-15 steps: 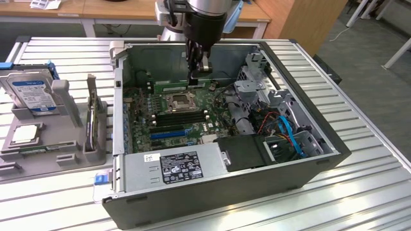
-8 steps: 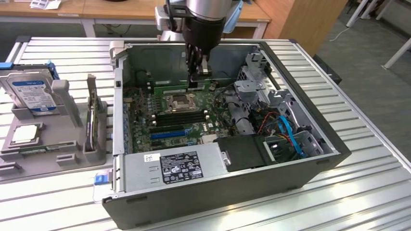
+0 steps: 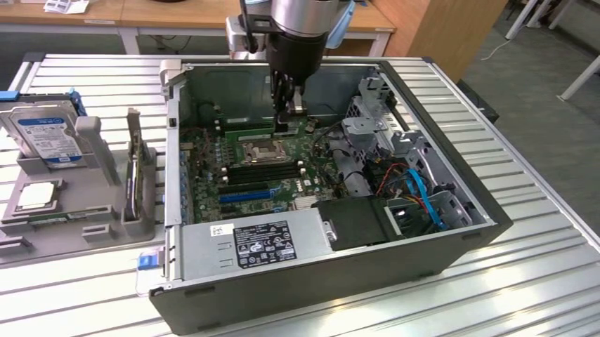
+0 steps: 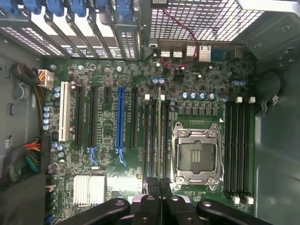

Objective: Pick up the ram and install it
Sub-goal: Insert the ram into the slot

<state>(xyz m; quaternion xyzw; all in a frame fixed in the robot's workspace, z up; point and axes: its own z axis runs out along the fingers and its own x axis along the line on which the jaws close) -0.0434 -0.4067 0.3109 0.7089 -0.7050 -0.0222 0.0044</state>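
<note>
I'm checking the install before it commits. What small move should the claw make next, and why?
Probably a gentle, straight push down without letting go. The claw grips the ram edge-on, lined up along the memory slots beside the CPU socket. I cannot tell whether it has seated.

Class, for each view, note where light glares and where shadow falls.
Exterior view: glare streaks the ribbed table, and the computer case is shaded inside. Wrist view: the vent grille glows bright, while the wall by the cables is dim.
</note>
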